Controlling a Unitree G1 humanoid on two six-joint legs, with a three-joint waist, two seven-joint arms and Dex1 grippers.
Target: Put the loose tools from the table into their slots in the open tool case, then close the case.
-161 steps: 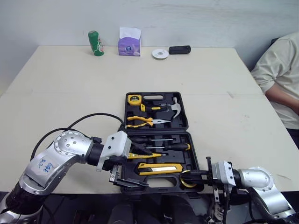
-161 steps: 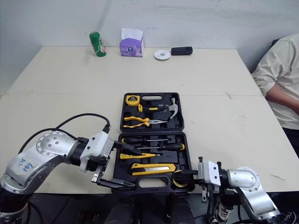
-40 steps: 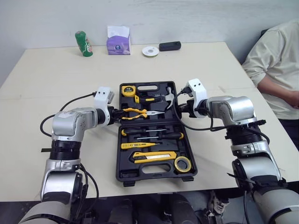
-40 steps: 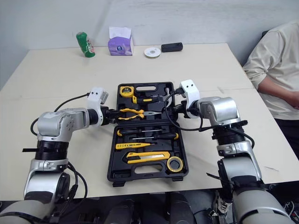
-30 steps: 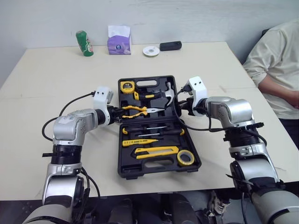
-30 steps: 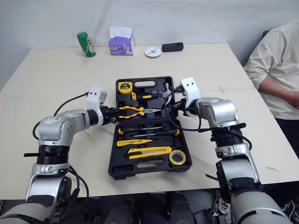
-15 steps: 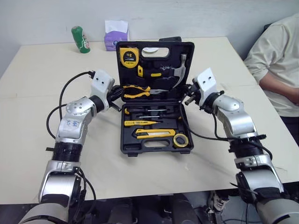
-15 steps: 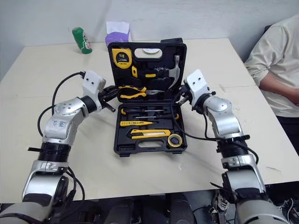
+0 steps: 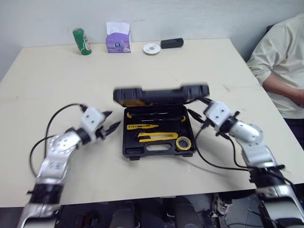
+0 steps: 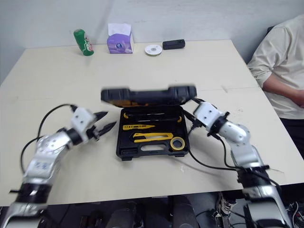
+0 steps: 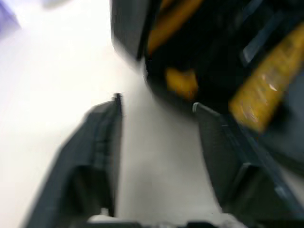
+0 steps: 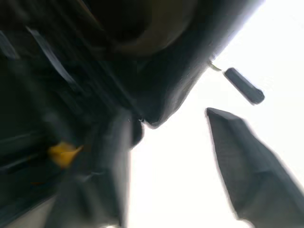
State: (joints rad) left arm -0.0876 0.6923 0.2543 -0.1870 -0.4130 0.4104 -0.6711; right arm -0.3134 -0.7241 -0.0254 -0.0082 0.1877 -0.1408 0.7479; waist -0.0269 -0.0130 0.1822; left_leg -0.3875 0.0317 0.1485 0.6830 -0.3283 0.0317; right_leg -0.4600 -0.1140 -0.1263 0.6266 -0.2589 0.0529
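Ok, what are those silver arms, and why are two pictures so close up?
Those are the two arms of a robot that stands on legs. Two pictures come from cameras in its head, looking down at the pale table. The two close-up ones come from little cameras on its wrists, looking along its black fingers. On the table is a black plastic tool case with its lid partway down; inside you can see a yellow utility knife and a yellow roll of tape. The left gripper and the right gripper sit on either side of the case, both open and holding nothing. At the far edge stand a green can, a purple tissue box, a white disc and a small black box. A person in a beige shirt sits on the right.
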